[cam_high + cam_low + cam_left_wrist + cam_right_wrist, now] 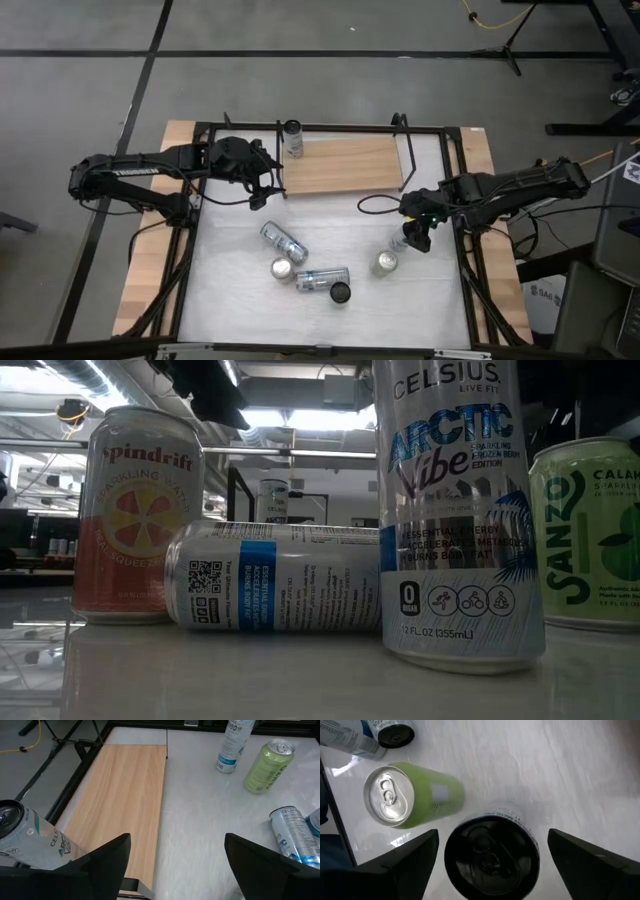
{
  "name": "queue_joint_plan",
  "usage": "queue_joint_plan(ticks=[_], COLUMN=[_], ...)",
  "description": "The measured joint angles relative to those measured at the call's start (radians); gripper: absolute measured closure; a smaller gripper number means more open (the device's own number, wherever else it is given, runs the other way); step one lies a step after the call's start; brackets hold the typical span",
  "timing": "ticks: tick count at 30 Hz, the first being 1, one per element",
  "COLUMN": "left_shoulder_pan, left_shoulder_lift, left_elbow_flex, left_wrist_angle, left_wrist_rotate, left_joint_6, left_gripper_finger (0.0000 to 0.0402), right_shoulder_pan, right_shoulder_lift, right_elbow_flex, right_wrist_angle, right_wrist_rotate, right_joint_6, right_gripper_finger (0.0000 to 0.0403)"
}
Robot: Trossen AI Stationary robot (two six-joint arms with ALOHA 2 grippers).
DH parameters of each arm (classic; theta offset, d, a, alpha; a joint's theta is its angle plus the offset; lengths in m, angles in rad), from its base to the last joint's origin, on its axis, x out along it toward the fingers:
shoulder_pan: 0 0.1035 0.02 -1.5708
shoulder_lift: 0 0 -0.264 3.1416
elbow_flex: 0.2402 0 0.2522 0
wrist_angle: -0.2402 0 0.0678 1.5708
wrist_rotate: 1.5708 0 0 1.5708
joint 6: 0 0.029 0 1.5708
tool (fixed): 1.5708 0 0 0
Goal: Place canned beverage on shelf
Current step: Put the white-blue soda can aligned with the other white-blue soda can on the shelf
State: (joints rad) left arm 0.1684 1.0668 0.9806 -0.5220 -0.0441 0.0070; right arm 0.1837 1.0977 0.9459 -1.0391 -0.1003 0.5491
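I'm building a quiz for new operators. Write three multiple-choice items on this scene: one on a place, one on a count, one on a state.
1. Where is the right gripper?
A. Directly above an upright black-topped can
B. Over the shelf
C. Off the table

2. How many cans stand on the shelf?
A. None
B. One
C. Three

3. How are the left gripper's jaws?
A. Clamped on a can
B. Shut, empty
C. Open, empty

Answers: 1 A, the right wrist view looks down on its lid between the fingers. 2 B, one silver can at the board's corner. 3 C, only board and tabletop show between its fingers.
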Motion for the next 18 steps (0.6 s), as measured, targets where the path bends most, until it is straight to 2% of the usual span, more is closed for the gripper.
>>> queue_joint_plan(ticks=[10,18], left_shoulder_pan=[0.000,0.000], left_shoulder_lift=[0.000,0.000], left_elbow_flex=[0.000,0.000], left_wrist_angle=[0.000,0.000], left_wrist_rotate=[0.000,0.000], left_joint_6=[0.002,0.002], left_gripper_finger=[0.0087,0.0087], right_shoulder_pan=[0.000,0.000], right_shoulder_lift=[0.059,0.144], right_elbow_flex=[0.000,0.003], right_wrist_angle=[-0.007,-0.008], right_wrist_rotate=[-0.006,-0.018], right_joint_6=[-0.001,-0.004], right_gripper_finger=[0.0060,0.0130])
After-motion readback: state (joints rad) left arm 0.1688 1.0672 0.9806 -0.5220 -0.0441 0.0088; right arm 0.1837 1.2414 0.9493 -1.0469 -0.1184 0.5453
